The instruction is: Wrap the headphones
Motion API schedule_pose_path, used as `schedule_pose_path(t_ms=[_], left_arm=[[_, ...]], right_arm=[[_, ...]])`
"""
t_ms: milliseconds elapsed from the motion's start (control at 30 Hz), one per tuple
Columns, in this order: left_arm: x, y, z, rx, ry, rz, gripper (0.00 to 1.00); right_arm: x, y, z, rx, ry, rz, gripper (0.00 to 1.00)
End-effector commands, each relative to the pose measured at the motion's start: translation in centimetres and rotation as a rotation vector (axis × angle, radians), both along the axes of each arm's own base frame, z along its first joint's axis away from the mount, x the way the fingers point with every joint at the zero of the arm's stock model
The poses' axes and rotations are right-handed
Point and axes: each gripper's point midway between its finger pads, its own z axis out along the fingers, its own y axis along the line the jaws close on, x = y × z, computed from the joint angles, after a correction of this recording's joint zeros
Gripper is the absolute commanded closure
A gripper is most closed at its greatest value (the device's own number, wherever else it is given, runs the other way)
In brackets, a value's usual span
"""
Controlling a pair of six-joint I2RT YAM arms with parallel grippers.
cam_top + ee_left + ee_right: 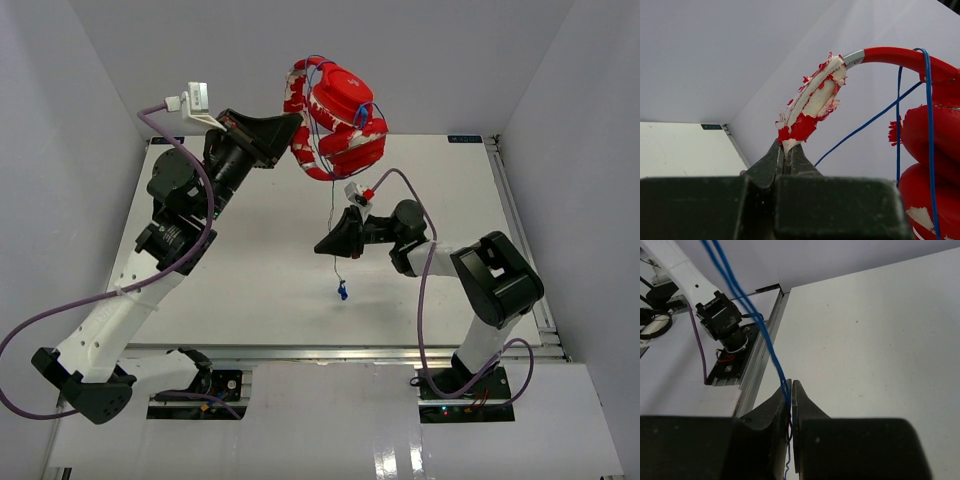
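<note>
Top external view: left end effector [298, 119] is clamped on the headband [815, 100], holding the headphones [340, 115] up over the table's [250, 280] far side, and right end effector [320, 245] is pinched shut on the dangling cable [333, 215], so mid-wrap I'd say, next up probably swinging another loop round them.

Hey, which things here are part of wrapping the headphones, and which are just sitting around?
Part of the job:
- red over-ear headphones with a peeling headband, clamped in the shut left gripper
- their thin blue cable, pinched in the shut right gripper
- small blue plug at the cable's end

Just there:
- thick purple robot cables
- white table
</note>
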Motion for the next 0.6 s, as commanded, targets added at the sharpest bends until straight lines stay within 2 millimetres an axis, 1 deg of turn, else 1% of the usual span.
schedule_pose_path(t_ms=[0, 33, 100, 133, 167, 200, 233, 267, 333, 400, 467, 533, 567], left_arm=[[0.3, 3.6, 3.1, -0.121, -0.031, 0.159, 1.00], [0.8, 4.0, 2.7, -0.115, -0.020, 0.194, 1.00], [2.5, 5.6, 0.8, -0.094, 0.039, 0.325, 1.00], [3.2, 6.5, 0.0, -0.095, 0.065, 0.385, 1.00], [3.9, 7.3, -0.9, -0.092, 0.085, 0.448, 1.00], [4.8, 8.3, -2.2, -0.064, 0.092, 0.530, 1.00], [5.5, 9.2, -3.2, -0.040, 0.097, 0.603, 1.00], [6.2, 10.1, -4.1, -0.016, 0.102, 0.669, 1.00], [7.7, 11.3, -5.9, 0.070, 0.109, 0.783, 1.00], [9.1, 11.8, -7.8, 0.163, 0.109, 0.848, 1.00], [10.9, 11.3, -10.6, 0.253, 0.140, 0.877, 1.00], [12.2, 11.1, -13.0, 0.334, 0.167, 0.900, 1.00], [12.8, 10.8, -14.2, 0.369, 0.176, 0.900, 1.00]], right_arm=[[-2.2, -0.9, 2.8, 0.078, -0.181, 0.031, 0.92], [-2.4, -1.2, 3.0, 0.065, -0.196, 0.020, 0.92], [-1.7, -1.5, 0.9, -0.044, -0.204, -0.035, 0.92], [-1.6, -1.6, 0.7, -0.094, -0.249, -0.066, 0.92], [-1.9, -1.6, 1.8, -0.136, -0.339, -0.091, 0.92], [-2.6, -2.3, 0.1, -0.252, -0.359, -0.101, 0.92], [-3.1, -3.1, -0.6, -0.326, -0.410, -0.116, 0.92], [-3.2, -3.7, -0.5, -0.374, -0.477, -0.144, 0.92], [-2.9, -5.5, 0.3, -0.480, -0.617, -0.217, 0.92], [-2.9, -7.1, 2.3, -0.545, -0.716, -0.267, 0.92], [-2.3, -8.2, 4.0, -0.592, -0.796, -0.313, 0.92], [-1.3, -9.1, 6.2, -0.635, -0.864, -0.363, 0.92], [-0.9, -9.3, 6.4, -0.666, -0.878, -0.358, 0.92]])
